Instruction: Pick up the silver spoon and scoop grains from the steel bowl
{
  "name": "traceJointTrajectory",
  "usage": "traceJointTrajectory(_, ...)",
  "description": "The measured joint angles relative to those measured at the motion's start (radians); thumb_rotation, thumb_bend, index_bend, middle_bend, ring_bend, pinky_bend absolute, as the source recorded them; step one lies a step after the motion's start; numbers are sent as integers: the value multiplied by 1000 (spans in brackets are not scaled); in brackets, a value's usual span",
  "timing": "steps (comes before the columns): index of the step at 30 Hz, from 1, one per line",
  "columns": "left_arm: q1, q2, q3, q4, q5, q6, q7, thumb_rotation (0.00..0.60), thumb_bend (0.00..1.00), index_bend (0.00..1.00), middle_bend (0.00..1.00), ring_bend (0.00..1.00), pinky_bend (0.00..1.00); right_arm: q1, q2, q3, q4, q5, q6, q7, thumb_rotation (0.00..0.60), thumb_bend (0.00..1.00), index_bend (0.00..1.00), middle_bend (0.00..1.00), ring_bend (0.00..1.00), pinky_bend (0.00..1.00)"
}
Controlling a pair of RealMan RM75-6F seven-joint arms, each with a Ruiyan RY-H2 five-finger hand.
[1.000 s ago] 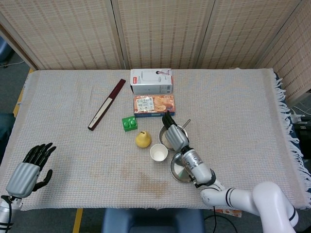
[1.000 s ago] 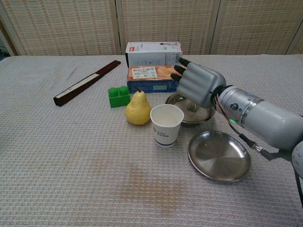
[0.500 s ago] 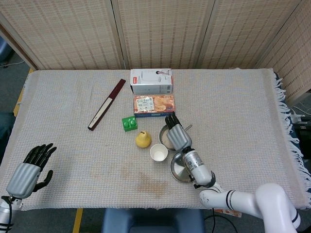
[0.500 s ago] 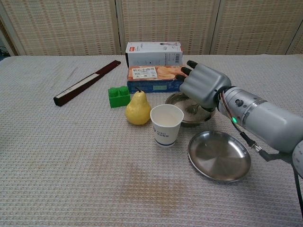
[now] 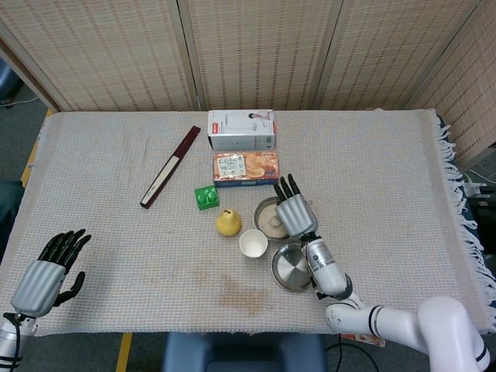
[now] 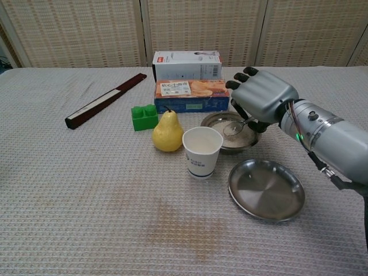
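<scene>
The silver spoon (image 6: 234, 126) sits in the steel bowl (image 6: 214, 119) just right of centre in the chest view, its scoop end down in the pale grains (image 6: 241, 138) and its thin handle angling up toward the right, under the right hand (image 6: 263, 95); I'd guess it's light, rigid and a bit slick, being polished metal, so the handle is the place to grab, up near the free end and well clear of the grains; the bowl looks shallow and light too, so a sideways nudge could slide it on the woven cloth over the desk (image 6: 86, 190); the right hand hovers over the bowl's right rim, back of the hand facing the camera, fingers (image 6: 244, 73) curled, gripping the spoon's handle as far as I can see; the left hand (image 5: 45, 271) is parked low in the bottom left of the head view, fingers loose and spread, holding nothing.
</scene>
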Motion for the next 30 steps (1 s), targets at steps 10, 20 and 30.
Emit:
traceJointTrajectory(10, -1, 0, 0, -1, -1, -2, 3, 600, 519, 0, 0, 0, 77, -18, -12, -8, 51, -18, -5, 65, 600, 473, 742, 83, 0, 0)
traceJointTrajectory(20, -2, -1, 0, -1, -1, -4, 2, 600, 520, 0, 0, 0, 76, -22, 4, 6, 14, -35, 14, 88, 600, 473, 742, 83, 0, 0)
traceJointTrajectory(30, -3, -3, 0, -2, -3, -8, 11, 600, 520, 0, 0, 0, 76, -14, 61, 50, -130, -50, 53, 99, 600, 473, 740, 84, 0, 0)
